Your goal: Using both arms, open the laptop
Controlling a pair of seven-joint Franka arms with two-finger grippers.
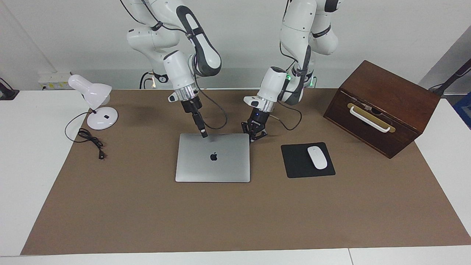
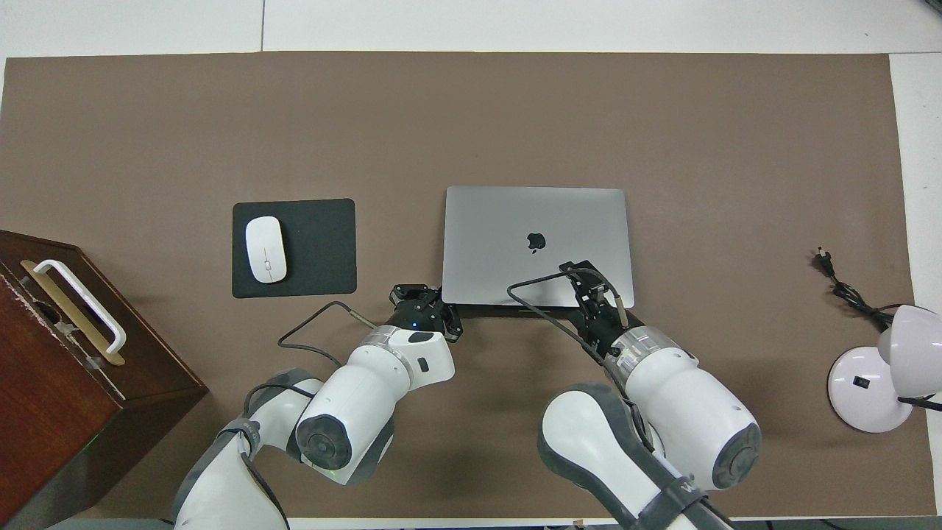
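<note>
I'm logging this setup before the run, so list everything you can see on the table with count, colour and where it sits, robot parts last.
laptop: one, silver-grey, lid partly open, mid-mat.
mouse pad: one, black, beside the laptop toward the left arm's end.
mouse: one, white, on the mouse pad.
wooden box: one, dark brown with a white handle, at the left arm's end.
desk lamp: one, white, at the right arm's end, black cord loose beside it.
mat: one, brown, covering the table.
right gripper: black, at the laptop's edge nearest the robots.
left gripper: black, jaws shut, at the laptop's corner nearest the robots.
</note>
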